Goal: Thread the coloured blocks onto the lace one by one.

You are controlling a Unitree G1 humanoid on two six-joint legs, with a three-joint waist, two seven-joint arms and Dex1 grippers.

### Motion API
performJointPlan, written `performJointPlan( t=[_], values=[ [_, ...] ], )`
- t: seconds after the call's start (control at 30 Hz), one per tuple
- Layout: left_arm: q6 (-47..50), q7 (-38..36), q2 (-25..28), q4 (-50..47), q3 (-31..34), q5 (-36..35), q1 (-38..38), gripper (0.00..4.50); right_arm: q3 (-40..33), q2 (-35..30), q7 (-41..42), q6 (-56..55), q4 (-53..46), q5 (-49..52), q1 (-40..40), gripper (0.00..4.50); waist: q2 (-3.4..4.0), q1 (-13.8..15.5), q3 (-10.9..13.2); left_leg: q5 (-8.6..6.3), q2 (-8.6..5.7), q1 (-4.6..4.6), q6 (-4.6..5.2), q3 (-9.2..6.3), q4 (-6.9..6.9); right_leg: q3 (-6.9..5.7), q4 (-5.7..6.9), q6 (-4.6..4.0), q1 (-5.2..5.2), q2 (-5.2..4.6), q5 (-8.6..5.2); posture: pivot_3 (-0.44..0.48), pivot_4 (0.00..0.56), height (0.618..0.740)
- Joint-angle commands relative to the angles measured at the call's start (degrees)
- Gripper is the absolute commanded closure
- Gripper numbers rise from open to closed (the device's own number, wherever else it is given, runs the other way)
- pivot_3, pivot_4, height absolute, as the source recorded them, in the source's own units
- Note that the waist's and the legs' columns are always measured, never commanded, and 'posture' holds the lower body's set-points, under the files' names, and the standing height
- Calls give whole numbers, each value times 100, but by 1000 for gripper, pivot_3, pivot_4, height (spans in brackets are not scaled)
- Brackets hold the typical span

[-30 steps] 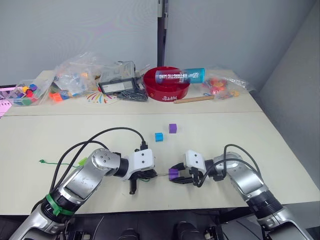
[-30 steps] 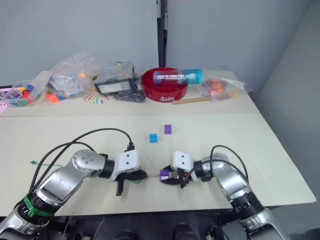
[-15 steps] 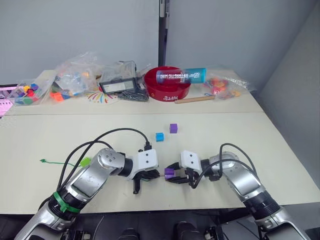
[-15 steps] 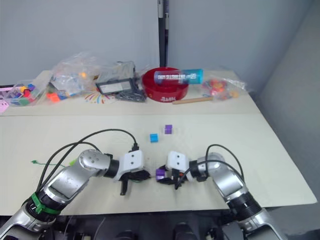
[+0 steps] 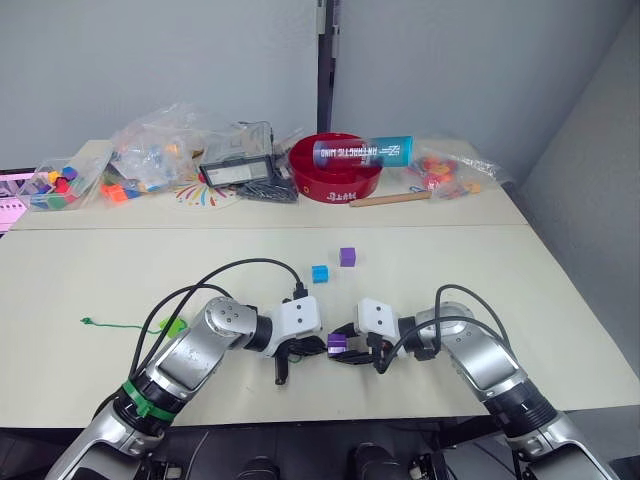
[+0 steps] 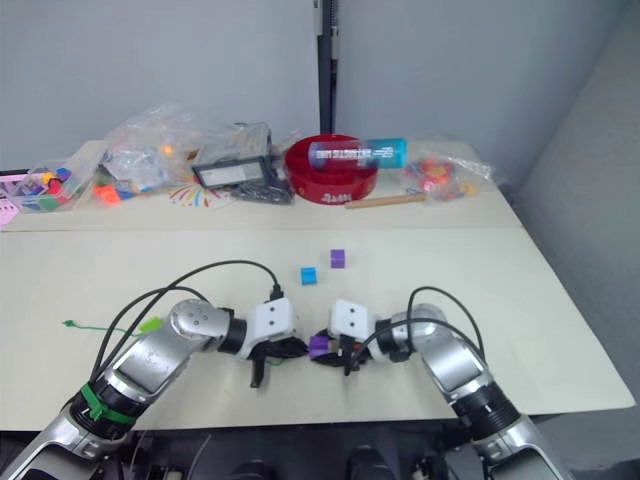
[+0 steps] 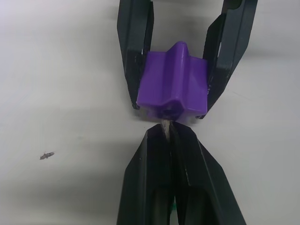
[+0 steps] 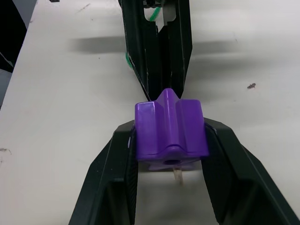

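**Needle tip through the purple block**

Pale tabletop carries us: since a second ago our arms have drawn together, and the left gripper (image 7: 169, 136), pinched on the lace (image 5: 120, 324), has driven its stiff pale tip (image 8: 178, 176) out the far side. The right gripper (image 8: 171, 140) clamps the glossy moulded purple block (image 7: 172, 86). Two smooth cubes (image 5: 319, 273) wait nearby.

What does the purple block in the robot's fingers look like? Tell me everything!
The purple block is a small, glossy, plastic-looking piece with a raised ridge across its top and a round hole through it. The right end effector clamps it by two opposite sides, just above the pale table. The left end effector pinches the lace's pale stiff tip, which has gone into the hole and pokes out of the other side.
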Motion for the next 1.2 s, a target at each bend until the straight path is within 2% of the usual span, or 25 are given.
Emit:
performJointPlan(
  t=[0.03, 0.27, 0.3, 0.47, 0.87, 1.07, 1.2],
  values=[
    [-343, -30, -200, -154, 146, -225, -24, 4500, 124, -1, -71, 64, -79, -81, 114, 3126, 0, -3, 0, 0, 0, 0, 0, 0, 0, 0, 0, 0, 0, 0, 0, 0, 150, 731],
    [-416, -559, 298, -592, 587, -644, 152, 2279, 34, -207, -33, 3, -77, -71, 302, 3126, 0, -14, 0, 0, 0, 1, 0, -1, 0, 0, 0, 0, 0, 0, 0, 0, 150, 731],
    [-396, -654, 414, -657, 656, -720, 196, 2229, 22, -233, -28, -11, -71, -73, 329, 3126, 0, -15, 0, 0, 0, 1, 0, -1, 0, 0, 1, 1, 0, 1, 0, 0, 150, 731],
    [-558, -715, 782, -549, 765, -675, 398, 2229, -6, -376, 60, -61, -103, -40, 399, 3126, 2, -31, -1, 0, 1, 7, 0, -1, 0, 1, 2, 1, 2, 2, -1, 0, 150, 731],
    [-952, -393, 525, -126, 580, -393, 544, 2229, -30, -610, 236, -50, -283, 84, 456, 3126, 2, -11, -1, 0, 0, 3, 0, 1, 0, 0, -3, 2, 3, 1, -1, 0, 150, 731],
    [-1024, -503, 555, 26, 386, -233, 619, 2229, -170, -642, 218, -35, -351, 170, 537, 3126, 2, -12, -1, 0, 1, 3, 0, 1, 0, 0, -3, 1, 3, 1, -1, 0, 150, 731],
    [-1229, -415, 474, 284, 235, 1, 613, 3427, -180, -692, 213, 4, -428, 208, 574, 3126, 2, -11, -2, 0, 0, 5, 0, 1, 0, 0, -4, 2, 5, 1, -1, 0, 150, 731]
  ],
)
